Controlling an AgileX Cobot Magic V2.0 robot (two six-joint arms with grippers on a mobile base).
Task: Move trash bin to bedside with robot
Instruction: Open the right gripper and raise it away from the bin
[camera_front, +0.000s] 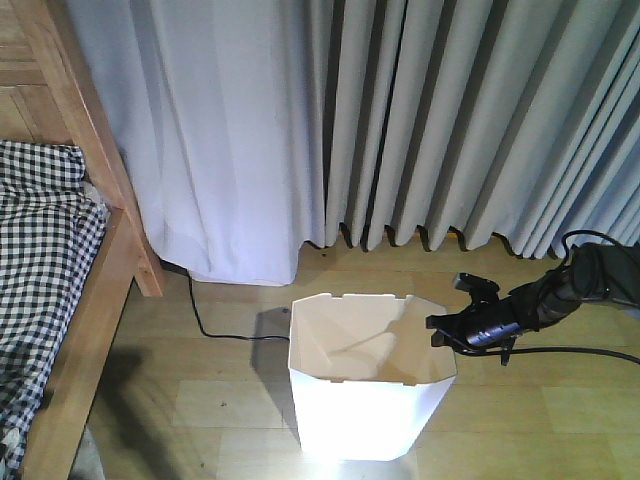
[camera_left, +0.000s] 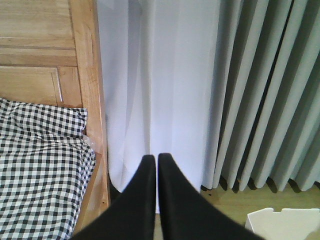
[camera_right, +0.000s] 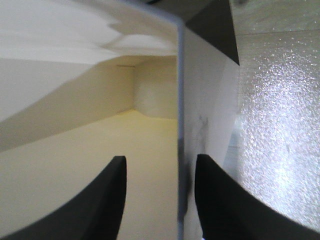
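text: none legible | labels: none | brands: none | numbers: none | signs: none in any view

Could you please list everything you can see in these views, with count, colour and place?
trash bin: one, white with cream inside, on the floor at centre, apart from the bed.
bed frame: one, light wood, left edge.
bedding: black-and-white checked, on the bed.
curtains: white and grey, along the back.
floor: light wood.
cable: one, black, on the floor left of the bin.
left gripper: black, fingertips nearly together, empty, facing the curtains.
right gripper: black, fingers straddling the bin's right wall.
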